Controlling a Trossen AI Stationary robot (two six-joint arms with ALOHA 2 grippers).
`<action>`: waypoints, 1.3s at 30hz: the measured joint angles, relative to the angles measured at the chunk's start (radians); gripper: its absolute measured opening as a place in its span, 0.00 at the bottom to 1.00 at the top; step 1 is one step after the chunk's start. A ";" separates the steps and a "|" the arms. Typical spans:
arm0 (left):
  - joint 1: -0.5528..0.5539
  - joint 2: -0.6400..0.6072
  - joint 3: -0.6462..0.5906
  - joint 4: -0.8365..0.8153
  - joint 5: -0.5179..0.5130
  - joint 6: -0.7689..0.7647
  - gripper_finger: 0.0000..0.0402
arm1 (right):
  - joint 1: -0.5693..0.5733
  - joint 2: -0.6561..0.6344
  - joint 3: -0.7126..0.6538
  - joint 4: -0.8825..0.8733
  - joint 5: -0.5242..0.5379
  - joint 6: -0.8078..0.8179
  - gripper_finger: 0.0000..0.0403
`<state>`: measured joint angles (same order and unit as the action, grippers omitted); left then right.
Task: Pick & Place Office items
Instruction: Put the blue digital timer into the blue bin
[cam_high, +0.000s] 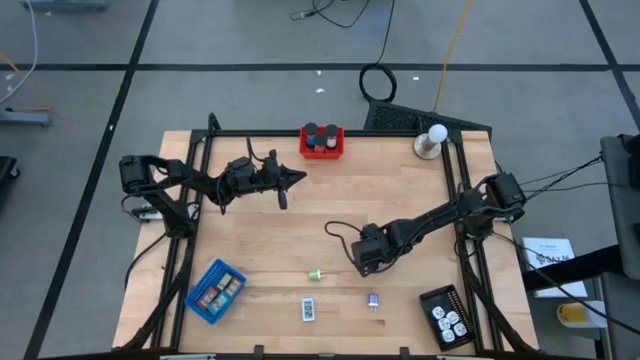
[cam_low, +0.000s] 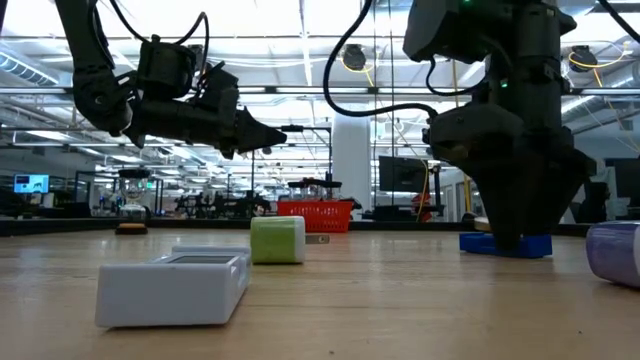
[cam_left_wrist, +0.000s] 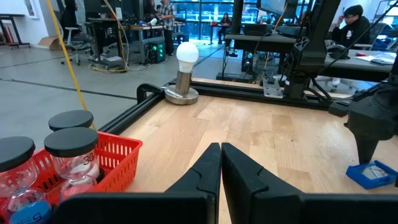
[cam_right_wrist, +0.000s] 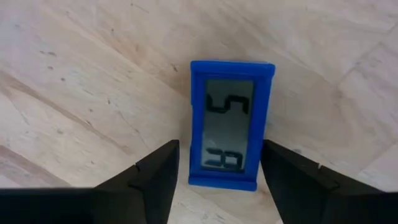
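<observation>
1. Blue block (cam_right_wrist: 230, 124): small rectangular frame with a grey display face showing digits, lying flat on the wood surface (cam_high: 300, 220) near its middle, directly beneath the right claw (cam_right_wrist: 221, 171).
2. Right claw: pointing down, open, fingers either side of the block's near end, not touching it; nothing held.
3. Handling, judged: hard plastic, rigid, light. Smooth sides likely slippery. Display face possibly scratch-prone, so best avoided.
4. Hold, judged: across the two long sides, near mid-length. Low profile calls for fingertips almost down on the surface before closing.
5. Risk, judged: off-centre pinch could pivot or squirt the block sideways.
6. Left claw (cam_left_wrist: 221, 163): shut, empty, raised beside the red tray (cam_high: 322, 142) at the far edge.
7. Also loose on the surface: green piece (cam_high: 316, 274), white-labelled piece (cam_high: 309, 309), purple piece (cam_high: 373, 300).
</observation>
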<state>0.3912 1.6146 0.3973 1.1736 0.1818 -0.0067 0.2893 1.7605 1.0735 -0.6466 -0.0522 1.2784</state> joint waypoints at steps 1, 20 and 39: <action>0.000 0.000 0.000 0.000 0.000 0.000 0.04 | 0.001 0.001 0.001 -0.001 0.000 -0.006 0.53; 0.000 0.000 0.000 0.000 0.000 -0.001 0.04 | -0.124 -0.004 0.120 -0.068 0.033 -0.364 0.39; 0.000 0.000 0.000 0.000 0.000 0.003 0.04 | -0.290 0.299 0.498 0.031 0.075 -1.425 0.37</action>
<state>0.3912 1.6146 0.3977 1.1736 0.1821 -0.0040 -0.0010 2.0594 1.5715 -0.6153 0.0227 -0.1464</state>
